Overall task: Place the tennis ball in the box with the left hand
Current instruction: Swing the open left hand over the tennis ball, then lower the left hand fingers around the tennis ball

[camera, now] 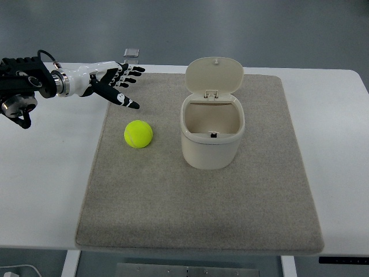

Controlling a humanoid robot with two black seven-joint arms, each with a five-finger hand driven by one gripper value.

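White desk (46, 190) fills most of the frame, grey-beige mat (202, 213) laid across its middle. Cream box (212, 130) stands upright on the mat, centre-right, flip lid tilted back open, inside bare. Left hand (112, 83) comes in at upper left, fingers spread, holding nothing, over the mat's upper-left corner. Tennis ball (138, 134) sits on the mat left of the box, below the hand, apart from both. Small clear item (132, 53) at the desk's top edge.

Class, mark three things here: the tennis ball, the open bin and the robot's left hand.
tennis ball (138, 134), top view, centre of the ball.
bin (211, 154), top view, front wall.
left hand (113, 82), top view, middle of the hand.
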